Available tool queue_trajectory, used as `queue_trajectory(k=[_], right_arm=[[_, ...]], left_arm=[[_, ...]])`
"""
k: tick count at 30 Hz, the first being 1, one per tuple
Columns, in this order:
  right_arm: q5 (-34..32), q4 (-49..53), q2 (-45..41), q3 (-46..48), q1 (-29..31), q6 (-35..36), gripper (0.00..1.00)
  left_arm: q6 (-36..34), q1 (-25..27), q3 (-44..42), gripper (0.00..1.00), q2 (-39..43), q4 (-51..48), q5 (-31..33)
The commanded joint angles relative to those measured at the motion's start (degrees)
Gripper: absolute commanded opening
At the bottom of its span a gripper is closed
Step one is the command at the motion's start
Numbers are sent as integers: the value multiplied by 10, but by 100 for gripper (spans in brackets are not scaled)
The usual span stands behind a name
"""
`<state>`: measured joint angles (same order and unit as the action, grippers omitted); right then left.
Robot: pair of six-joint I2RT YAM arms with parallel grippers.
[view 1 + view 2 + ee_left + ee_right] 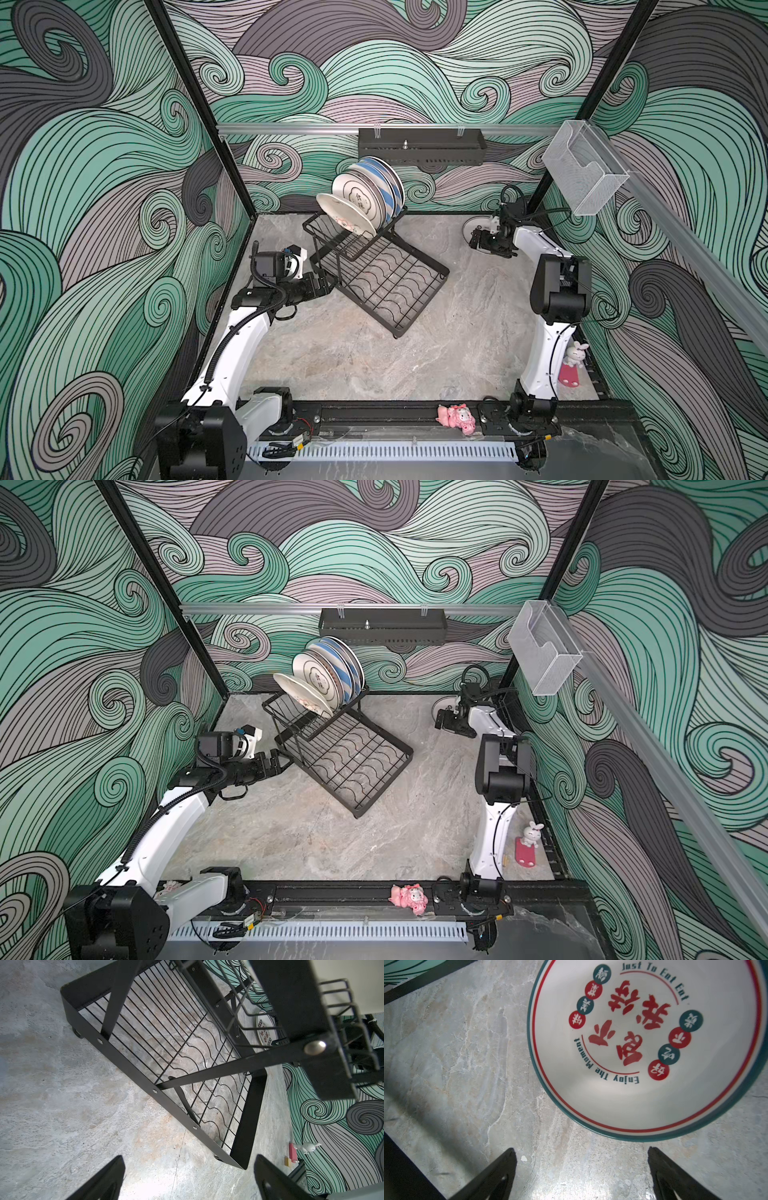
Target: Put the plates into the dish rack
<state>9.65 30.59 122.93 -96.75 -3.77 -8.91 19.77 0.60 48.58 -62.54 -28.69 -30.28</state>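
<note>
- The red-lettered plate (645, 1049) lies flat and face up on the counter (467, 1064). It is well apart from the dish rack (376, 276), on the rack's right-arm side.
- It is round and white, with a teal outer rim and a thin red ring just inside it. Bold red characters fill the middle, ringed by red and teal dots and teal English lettering.
- It is probably glazed ceramic: stiff, weighty for a two-finger pinch, slick, and likely to chip or shatter if dropped.
- Lying flat, it offers only its rim. The nearest stretch of lip looks the best hold, one finger beneath and one on top, before tipping it upright.
- The right hand (581, 1153) is released, its fingers spread wide and empty. It hovers over the counter just beside the plate's near rim, without touching it.
- The left hand (189, 1159) is also released and empty, just beside the rack's lower frame. Whether it touches the frame I cannot tell.
- The other plates (368, 195) stand on edge in the rack's raised basket, leaning. A cream plate (345, 212) is at the front and blue-striped plates (388, 183) are behind.
</note>
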Motion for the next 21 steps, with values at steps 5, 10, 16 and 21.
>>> queue_trajectory(k=[5, 10, 16, 21], right_arm=[[30, 2, 34, -36, -2, -10, 98], [31, 12, 61, -66, -1, -9, 98], [39, 27, 74, -79, -1, -10, 97], [46, 27, 57, -47, -1, -11, 97]], left_arm=[[3, 5, 2, 99, 7, 2, -11], [3, 5, 2, 99, 8, 2, -11], [4, 6, 4, 98, 9, 2, -11], [2, 7, 4, 99, 12, 0, -13]])
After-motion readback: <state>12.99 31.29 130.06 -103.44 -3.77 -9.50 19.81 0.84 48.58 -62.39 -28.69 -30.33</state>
